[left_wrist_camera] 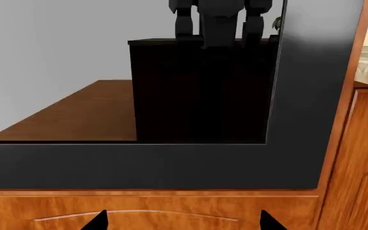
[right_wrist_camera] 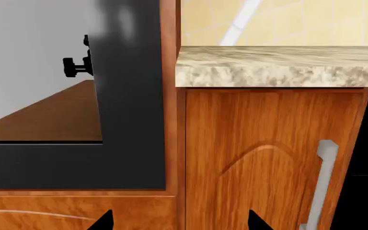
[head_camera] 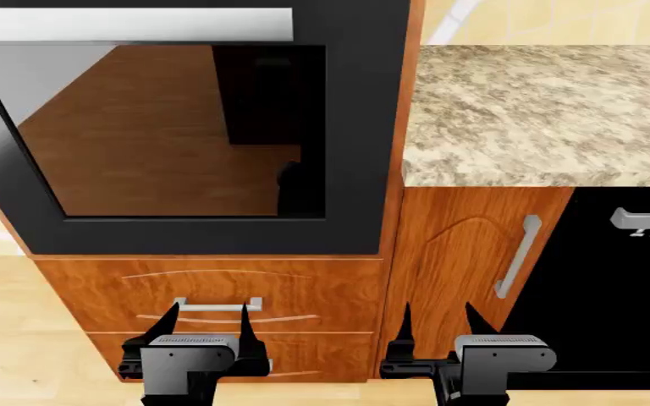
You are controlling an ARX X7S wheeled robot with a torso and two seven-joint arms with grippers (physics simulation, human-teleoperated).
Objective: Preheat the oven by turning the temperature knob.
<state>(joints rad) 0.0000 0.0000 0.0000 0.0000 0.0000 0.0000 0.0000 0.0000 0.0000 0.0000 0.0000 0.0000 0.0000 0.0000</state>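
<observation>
From the head camera I see the oven (head_camera: pixel 354 127) filling the upper left of the view, set into wooden cabinetry, its black frame around a big glass window (head_camera: pixel 167 127) that mirrors a wood floor and a dark block of furniture. The silver bar handle (head_camera: pixel 128 25) runs along the top edge of the picture, and everything above it is cut off, so I cannot see any dial or temperature knob from here. Below the oven sits a wooden drawer (head_camera: pixel 206 292) with a small silver pull (head_camera: pixel 217 304). My left gripper (head_camera: pixel 207 326) hangs in front of that drawer with its two black fingers spread apart and nothing between them; my right gripper (head_camera: pixel 438 326) is beside it, in front of the cabinet door (head_camera: pixel 460 254), also spread and empty. Only the ends of both arms show at the bottom edge. To the right of the oven a speckled stone countertop (head_camera: pixel 540 110) lies over the cabinet door with its upright silver handle (head_camera: pixel 517 254), and further right a plain black appliance front (head_camera: pixel 619 296) is cropped by the frame, its short handle (head_camera: pixel 647 220) only partly visible. In the left wrist view the oven window (left_wrist_camera: pixel 107 72) reflects a dark robot shape whose upper part is cut off, and only the fingertips (left_wrist_camera: pixel 97 221) poke in. The right wrist view shows the oven's frame corner (right_wrist_camera: pixel 132 143) and countertop edge (right_wrist_camera: pixel 280 67).
</observation>
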